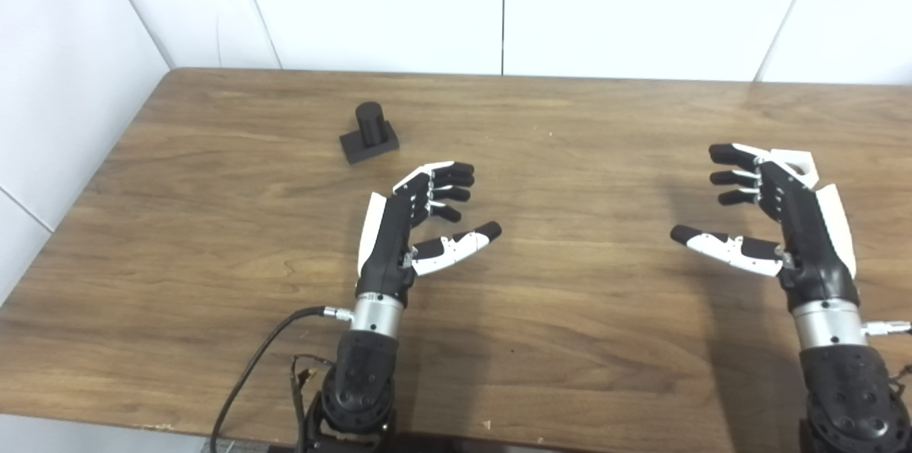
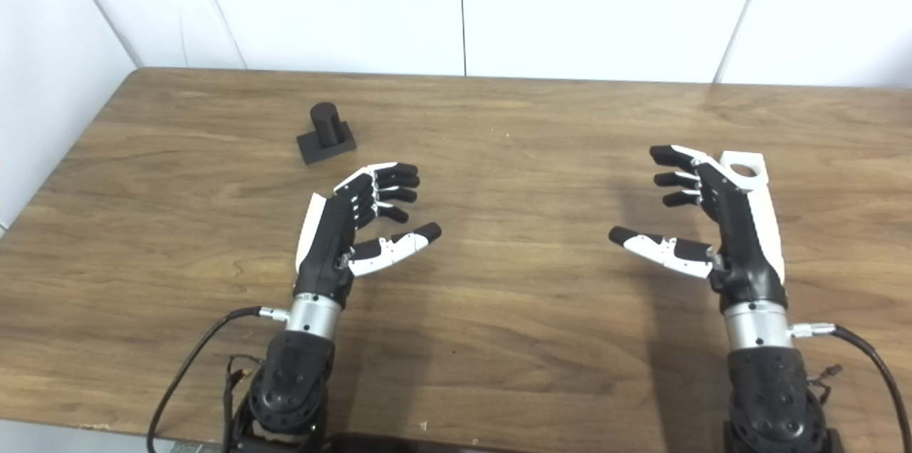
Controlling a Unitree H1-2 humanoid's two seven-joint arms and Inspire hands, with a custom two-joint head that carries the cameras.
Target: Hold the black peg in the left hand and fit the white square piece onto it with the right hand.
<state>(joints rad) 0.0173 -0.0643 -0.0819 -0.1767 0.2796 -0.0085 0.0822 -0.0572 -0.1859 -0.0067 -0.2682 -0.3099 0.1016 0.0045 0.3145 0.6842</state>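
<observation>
white wall panels back the scene on the far and left sides, meeting at the far left corner.

table (image 1: 214,239): brown wood-grain top, filling most of both views; largest item.

left hand (image 1: 420,221): arm enters at bottom left, cable looped at the wrist. hovers over the table left of centre, palm turned inward, fingers (image 1: 449,189) lightly curled and spread, thumb out. wide and holding nothing.

right hand (image 2: 702,221): arm enters at bottom right. mirrors the other, palm inward, fingers (image 2: 673,179) apart, thumb stretched toward the middle. wide and holding nothing.

peg (image 1: 369,131): black, a short upright cylinder on a flat square base. stands on the table far left of centre, beyond the left hand and apart from it. untouched.

piece (image 2: 742,170): white, flat, with a round hole showing in the right eye view. lies on the table just behind the right hand's fingers, partly hidden by them; whether it touches the hand cannot be told. in the left eye view its top and right side show, with part of the hole.

progress, as judged: nothing done yet. peg not picked up, piece not picked up, the two well apart on opposite sides of the table. left to do: left hand reaches forward and closes on the peg; right hand takes the piece; the hole is lined up over the cylinder and slid down.
</observation>
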